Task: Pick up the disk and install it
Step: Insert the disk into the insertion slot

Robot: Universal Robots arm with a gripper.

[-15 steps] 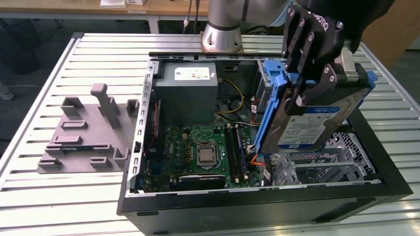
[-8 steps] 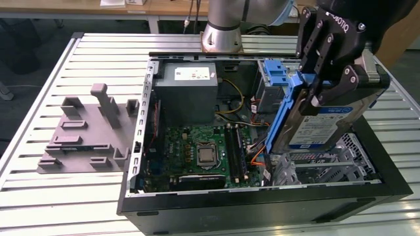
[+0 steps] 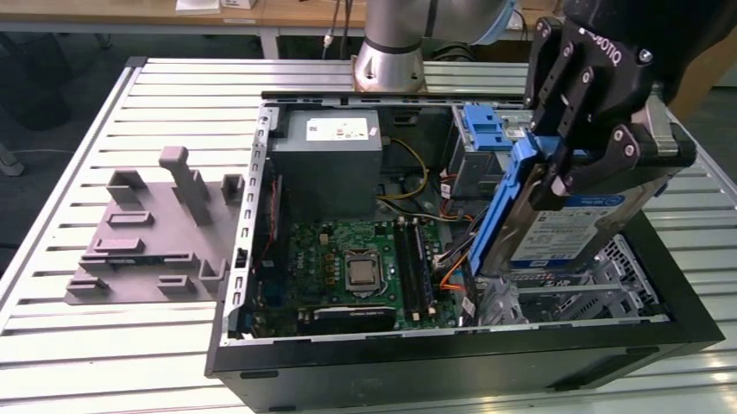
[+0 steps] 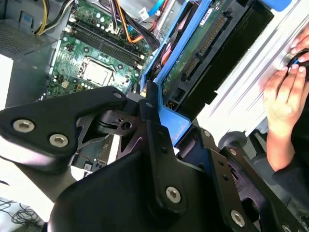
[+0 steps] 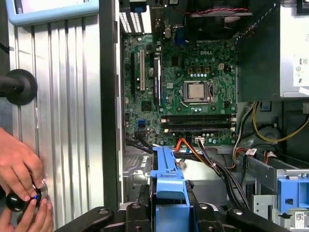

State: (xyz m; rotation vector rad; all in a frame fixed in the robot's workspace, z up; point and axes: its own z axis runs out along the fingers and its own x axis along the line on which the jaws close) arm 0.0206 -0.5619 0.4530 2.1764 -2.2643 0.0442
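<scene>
"Exterior view first: how was the arm posed?"

"Bent down over the open computer case (image 3: 461,366), wrist pointing almost straight down. The end effector (image 3: 576,177) had its fingers clamped on the blue frame of the disk (image 3: 564,233)."

"And where was the disk?"

"Hanging nearly upright beneath the end effector, its lower end within the case's opening and the motherboard (image 3: 357,267) beside and below it. In the second wrist view, a person's hand (image 4: 285,92) touched a small dark knob at the counter (image 4: 251,82), well off to one side of the end effector."
</scene>
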